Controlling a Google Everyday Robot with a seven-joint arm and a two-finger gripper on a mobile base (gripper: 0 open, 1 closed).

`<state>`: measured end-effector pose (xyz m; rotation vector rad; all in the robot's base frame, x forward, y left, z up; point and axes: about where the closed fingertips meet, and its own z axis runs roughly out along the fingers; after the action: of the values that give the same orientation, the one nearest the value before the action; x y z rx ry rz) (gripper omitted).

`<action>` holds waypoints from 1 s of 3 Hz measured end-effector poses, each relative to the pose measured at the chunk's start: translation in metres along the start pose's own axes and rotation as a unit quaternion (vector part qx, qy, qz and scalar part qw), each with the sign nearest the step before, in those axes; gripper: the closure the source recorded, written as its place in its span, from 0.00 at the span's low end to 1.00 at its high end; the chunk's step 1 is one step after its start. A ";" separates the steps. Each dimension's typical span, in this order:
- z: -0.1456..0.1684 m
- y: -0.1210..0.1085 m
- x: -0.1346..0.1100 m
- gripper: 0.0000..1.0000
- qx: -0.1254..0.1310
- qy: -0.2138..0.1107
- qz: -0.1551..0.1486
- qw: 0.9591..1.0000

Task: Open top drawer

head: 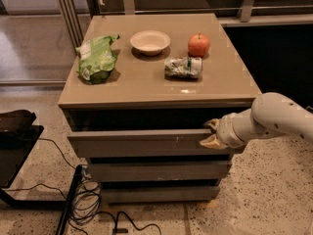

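Observation:
The top drawer [142,143] is a wide grey-taupe front with no handle and small white scratches right of centre. It stands out a little from the cabinet, with a dark gap above it. My gripper [211,133], on a white arm that comes in from the right, is at the right end of the drawer's front, level with its upper edge and touching it.
Two narrower drawer fronts [156,170] sit below. On the cabinet top [146,89] lie a green chip bag [98,58], a white bowl [150,41], a red apple [199,45] and a crushed can [183,67]. Black cables [93,199] and a black stand [14,131] are on the floor at left.

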<state>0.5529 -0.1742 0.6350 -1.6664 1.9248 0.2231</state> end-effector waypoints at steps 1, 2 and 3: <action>-0.007 -0.002 -0.005 1.00 0.000 0.000 0.000 1.000; -0.013 -0.005 -0.009 1.00 0.000 0.000 0.000 1.000; -0.022 -0.002 -0.017 1.00 0.011 -0.009 0.011 1.000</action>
<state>0.5486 -0.1701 0.6622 -1.6241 1.9264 0.2233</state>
